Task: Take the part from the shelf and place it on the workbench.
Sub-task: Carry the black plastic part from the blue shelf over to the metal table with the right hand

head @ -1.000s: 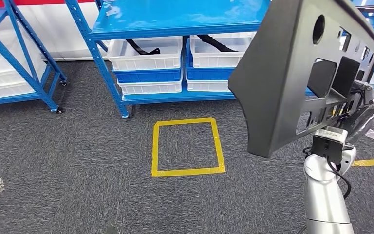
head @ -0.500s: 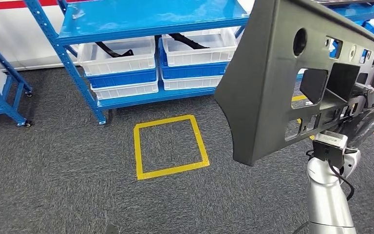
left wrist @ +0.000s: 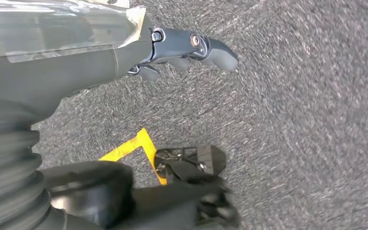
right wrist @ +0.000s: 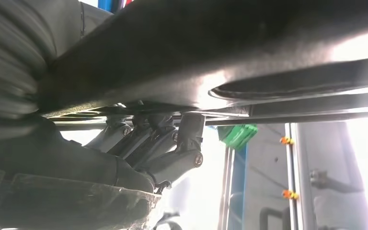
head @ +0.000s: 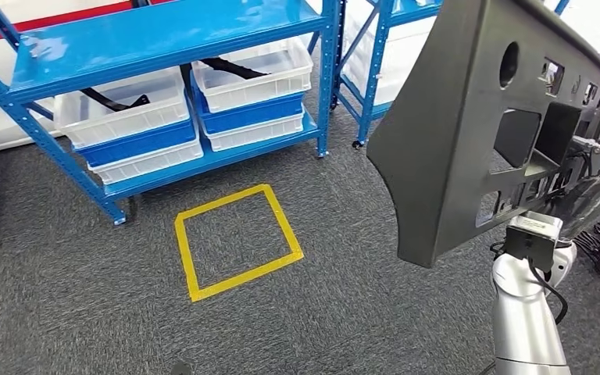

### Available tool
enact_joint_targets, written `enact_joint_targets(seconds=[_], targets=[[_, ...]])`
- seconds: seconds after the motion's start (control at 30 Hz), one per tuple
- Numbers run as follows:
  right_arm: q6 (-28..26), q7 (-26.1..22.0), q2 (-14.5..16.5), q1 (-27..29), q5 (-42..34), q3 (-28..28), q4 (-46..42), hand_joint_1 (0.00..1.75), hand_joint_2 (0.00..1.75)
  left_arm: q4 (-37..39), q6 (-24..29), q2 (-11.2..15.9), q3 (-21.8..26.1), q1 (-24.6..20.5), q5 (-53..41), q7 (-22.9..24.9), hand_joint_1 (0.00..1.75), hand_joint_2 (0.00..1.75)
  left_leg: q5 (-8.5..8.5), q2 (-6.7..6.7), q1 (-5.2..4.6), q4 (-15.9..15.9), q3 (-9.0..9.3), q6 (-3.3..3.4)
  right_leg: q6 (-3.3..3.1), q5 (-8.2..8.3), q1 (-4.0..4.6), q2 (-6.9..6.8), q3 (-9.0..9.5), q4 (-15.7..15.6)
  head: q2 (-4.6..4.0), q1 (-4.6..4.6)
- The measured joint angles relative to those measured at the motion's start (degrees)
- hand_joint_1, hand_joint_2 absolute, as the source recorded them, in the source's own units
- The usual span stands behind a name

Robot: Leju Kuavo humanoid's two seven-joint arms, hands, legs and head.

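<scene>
Head view: right hand (head: pixel 590 191) grips upright part (head: pixel 453 133).

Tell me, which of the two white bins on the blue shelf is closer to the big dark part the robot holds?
The right-hand white bin, beside the shelf's upright post. It sits nearer the dark part in the right hand; the other white bin lies farther left.

The right hand (right wrist: pixel 143 153) grips the dark part (right wrist: pixel 220 52) from below. Its fingers (right wrist: pixel 187 139) press against the part's edge. A green object (right wrist: pixel 237 134) is behind.
</scene>
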Motion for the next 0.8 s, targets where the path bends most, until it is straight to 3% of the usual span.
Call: enact_joint_targets(seconds=[0.03, 0.07, 0.13, 0.2, 0.27, 0.33, 0.4, 0.47, 0.53, 0.57, 0.6, 0.67, 0.7, 0.77, 0.8], targets=[[0.0, 0.0, 0.1, 0.1, 0.0, 0.0, 0.0, 1.55, 1.75, 0.0, 0.0, 0.0, 0.0, 0.1, 0.0, 0.1, 0.00, 1.75, -0.90, -0.34, 0.01, 2.8, -1.22, -0.01, -0.07, 0.09, 0.05, 0.74, -0.17, 0.0, 0.00, -0.01], [0.0, 0.0, 0.1, 0.3, 0.0, 0.0, 0.0, 1.55, 1.75, 0.0, 0.0, 0.0, 0.0, 0.1, 0.0, 0.2, 0.00, 1.75, -0.63, -0.47, 0.02, 3.4, -1.43, 0.08, -0.07, 0.18, 0.10, 1.50, -0.26, 0.0, 0.00, -0.02], [0.0, 0.0, 0.1, 0.6, 0.0, -0.1, 0.0, 1.55, 1.75, 0.0, 0.0, 0.1, 0.0, 0.2, 0.0, 0.3, 0.00, 1.75, 2.64, -1.16, 0.08, -1.8, 1.40, 0.50, 0.13, 0.36, 0.11, 3.05, -0.28, 0.1, 0.00, -0.03], [0.0, 0.0, 0.2, 0.9, -0.2, -0.1, -0.2, 1.55, 1.75, 0.0, 0.0, 0.2, 0.0, 0.2, 0.0, 0.4, 0.00, 1.75, 5.65, -3.66, 0.23, -9.7, 5.44, 0.99, 0.48, 0.55, 0.23, 4.40, -0.37, 0.1, 0.00, 0.03], [0.0, -0.3, 0.2, 1.5, -0.7, -0.2, -0.5, 1.55, 1.75, 0.0, 0.1, 0.2, 0.0, 0.2, 0.0, 0.4, 0.00, 1.75, 6.26, -4.95, 0.09, -12.9, 7.00, 1.20, 1.05, 0.88, 0.27, 5.49, -0.78, 0.1, 0.00, 0.05], [0.0, -0.7, 0.2, 2.6, -1.1, -0.5, -0.9, 1.55, 1.75, 0.0, 0.1, 0.1, 0.0, 0.3, 0.0, 0.4, 0.00, 1.75, 6.59, -3.72, -0.08, -13.3, 7.03, 1.63, 1.82, 1.31, 0.17, 6.37, -1.27, -0.2, 0.00, 0.03], [-0.1, -1.0, 0.1, 3.4, -1.3, -0.9, -1.3, 1.55, 1.75, 0.0, 0.2, 0.0, -0.1, 0.3, -0.1, 0.4, 0.00, 1.75, 7.27, -2.35, 0.02, -13.9, 7.03, 2.42, 2.03, 0.51, 0.30, 4.71, -2.58, 1.4, 0.00, 0.25], [-0.1, -1.2, 0.0, 4.0, -1.6, -1.2, -1.6, 1.55, 1.75, 0.0, 0.2, -0.1, -0.2, 0.4, -0.3, 0.6, 0.00, 1.75, 7.62, -0.78, -0.01, -14.2, 6.89, 2.87, 1.53, -2.47, 0.56, 1.57, -5.72, 7.7, 0.00, 0.66], [-0.1, -1.3, 0.0, 5.0, -1.8, -1.2, -1.7, 1.55, 1.75, 0.0, 0.2, -0.1, -0.2, 0.6, -0.3, 0.9, 0.00, 1.75, 7.63, 0.91, -0.15, -14.2, 6.66, 2.95, 1.45, -5.22, 0.62, 0.25, -8.90, 15.0, 0.00, 0.94], [-0.1, -1.4, 0.0, 5.6, -2.0, -1.3, -1.7, 1.55, 1.75, 0.0, 0.2, -0.1, -0.2, 0.7, -0.3, 1.0, 0.00, 1.75, 7.62, 1.70, -0.20, -14.2, 6.60, 2.95, 1.72, -5.54, 0.58, 0.03, -9.28, 16.3, 0.00, 0.96], [0.0, -1.6, 0.0, 6.0, -2.2, -1.3, -1.7, 1.55, 1.75, 0.0, 0.2, -0.1, -0.2, 0.7, -0.3, 1.0, 0.00, 1.75, 7.60, 2.44, -0.21, -14.1, 6.57, 2.92, 2.15, -5.02, 0.53, -0.25, -8.46, 15.3, 0.00, 1.02], [0.0, -2.2, -0.1, 6.3, -2.6, -1.6, -1.7, 1.55, 1.75, 0.1, 0.2, -0.2, -0.2, 0.7, -0.2, 0.9, 0.00, 1.75, 7.43, 3.81, -0.28, -14.0, 6.63, 2.65, 3.02, -2.60, 0.48, -2.28, -3.80, 7.2, 0.00, 1.07], [0.0, -2.5, -0.2, 6.3, -2.8, -1.8, -1.7, 1.55, 1.75, 0.1, 0.2, -0.2, -0.2, 0.7, -0.2, 0.9, 0.00, 1.75, 7.26, 4.40, -0.44, -13.8, 6.63, 2.39, 3.11, -1.59, 0.66, -3.37, -1.60, 3.4, 0.00, 1.08], [-0.1, -2.7, -0.3, 6.3, -3.1, -2.1, -1.6, 1.55, 1.75, 0.1, 0.2, -0.3, -0.2, 0.6, -0.1, 0.8, 0.00, 1.75, 6.99, 5.42, -0.82, -13.5, 6.65, 1.89, 2.51, -0.79, 0.98, -4.27, 0.33, -0.1, 0.00, 0.98], [-0.1, -2.8, -0.5, 6.3, -3.2, -2.3, -1.6, 1.55, 1.75, 0.1, 0.2, -0.3, -0.2, 0.6, -0.1, 0.8, 0.00, 1.75, 6.92, 5.95, -0.92, -13.4, 6.68, 1.72, 2.10, -0.62, 1.10, -3.54, 0.25, 0.0, 0.00, 0.92]])
